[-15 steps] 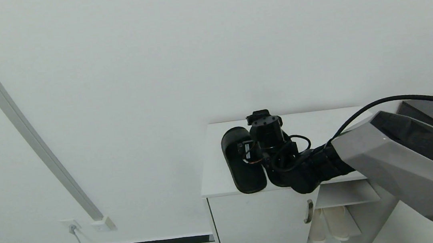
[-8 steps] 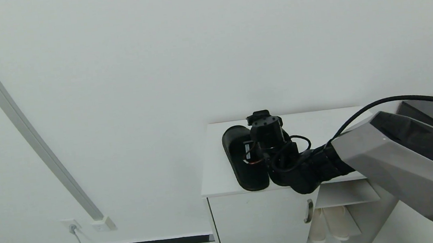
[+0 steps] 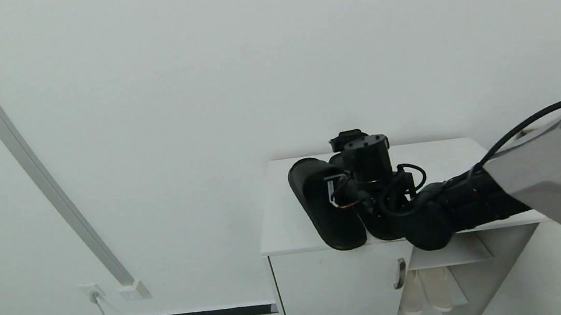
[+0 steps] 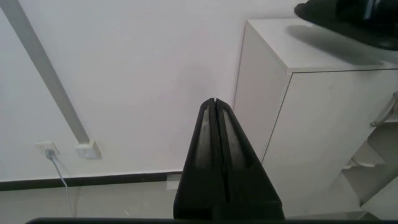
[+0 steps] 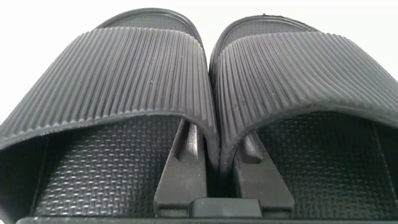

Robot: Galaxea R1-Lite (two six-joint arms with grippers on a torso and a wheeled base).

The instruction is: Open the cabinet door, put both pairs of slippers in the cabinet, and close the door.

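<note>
Black slippers [image 3: 324, 205] are sitting side by side, ribbed straps touching, angled over the left front of the white cabinet's [image 3: 336, 292] top, with the right tool [image 5: 216, 134] pinching their inner walls together. Cabinet's right side is standing open, and the white slippers [image 3: 430, 288] are chilling on a lower shelf inside.
</note>
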